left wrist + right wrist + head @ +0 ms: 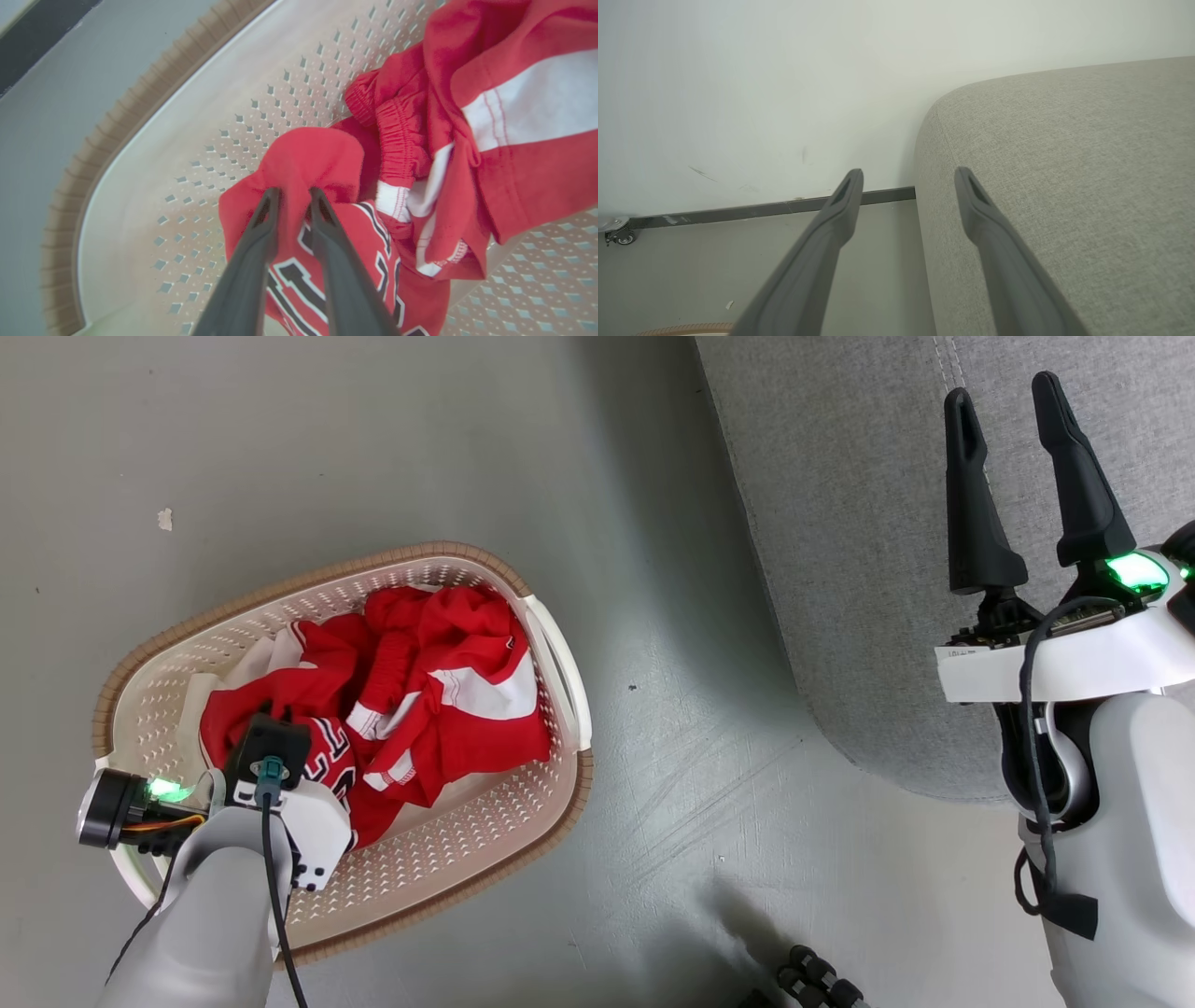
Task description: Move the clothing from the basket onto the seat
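Observation:
The cream basket (308,581) with a brown rim stands on the floor at the left, holding the red clothing (439,700) in a crumpled heap. My left gripper (294,193) reaches down into the basket (187,140). Its fingers are nearly together, pinching a raised fold of the red clothing (308,158) just above the black-and-white lettering (299,275). A second red piece with white bands (514,140) lies beside it. My right gripper (1004,394) hovers open over the grey seat (859,523) with nothing between its fingers. In the right wrist view the right gripper (909,175) points at the seat's (1064,186) rounded edge.
Grey floor (672,728) separates the basket from the seat. A pale wall with a dark baseboard (738,212) runs behind the seat, with a small caster (619,235) beside it. A black ribbed part (822,985) shows at the bottom edge of the head view.

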### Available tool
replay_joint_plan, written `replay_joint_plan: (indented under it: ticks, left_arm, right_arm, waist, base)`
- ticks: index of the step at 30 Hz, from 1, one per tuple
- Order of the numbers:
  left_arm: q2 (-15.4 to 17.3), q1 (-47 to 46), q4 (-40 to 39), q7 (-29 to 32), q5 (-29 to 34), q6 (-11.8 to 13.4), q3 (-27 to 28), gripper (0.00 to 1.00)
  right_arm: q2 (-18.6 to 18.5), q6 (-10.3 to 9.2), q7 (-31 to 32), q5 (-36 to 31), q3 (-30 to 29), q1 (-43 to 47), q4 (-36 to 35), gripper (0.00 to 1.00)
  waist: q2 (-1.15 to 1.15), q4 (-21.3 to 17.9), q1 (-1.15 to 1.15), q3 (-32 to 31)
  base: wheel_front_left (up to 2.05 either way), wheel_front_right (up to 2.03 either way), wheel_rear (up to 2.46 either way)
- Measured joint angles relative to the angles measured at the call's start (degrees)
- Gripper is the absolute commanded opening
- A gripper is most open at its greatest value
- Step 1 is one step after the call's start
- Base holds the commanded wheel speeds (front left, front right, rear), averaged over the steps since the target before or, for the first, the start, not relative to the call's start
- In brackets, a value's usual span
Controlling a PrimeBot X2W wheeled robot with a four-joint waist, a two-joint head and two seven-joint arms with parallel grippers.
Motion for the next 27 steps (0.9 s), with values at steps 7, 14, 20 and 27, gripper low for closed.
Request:
replay_joint_plan:
  ticks: [7,14,20,27]
  left_arm:
    - [-0.3,-0.4,0.9,-0.1,-0.1,-0.4,-0.2,0.0]
    - [-0.7,-1.4,-0.3,-0.6,-0.1,-2.0,-0.9,0.0]
    - [-1.0,-1.4,-3.2,-1.1,-0.8,-3.1,-1.1,0.0]
    - [-1.3,-0.4,-9.6,-1.1,-2.4,-4.1,-0.9,0.0]
  right_arm:
    - [0.0,0.0,0.0,0.0,-0.4,-0.1,0.3,1.0]
    - [0.0,0.0,0.0,0.7,-0.5,-0.4,0.8,1.0]
    - [0.0,0.0,0.0,0.9,-0.5,-1.3,1.4,1.0]
    - [-0.1,0.0,0.0,-0.8,0.0,-1.3,2.8,1.0]
  waist:
    - [0.0,0.0,0.0,0.0]
    - [0.0,0.3,0.0,-0.3]
    - [0.0,1.0,0.0,-1.0]
    - [0.0,2.1,0.0,-2.4]
  base:
    - [0.0,0.0,0.0]
    - [0.0,0.0,0.0]
    - [0.0,0.0,0.0]
    - [0.0,0.0,0.0]
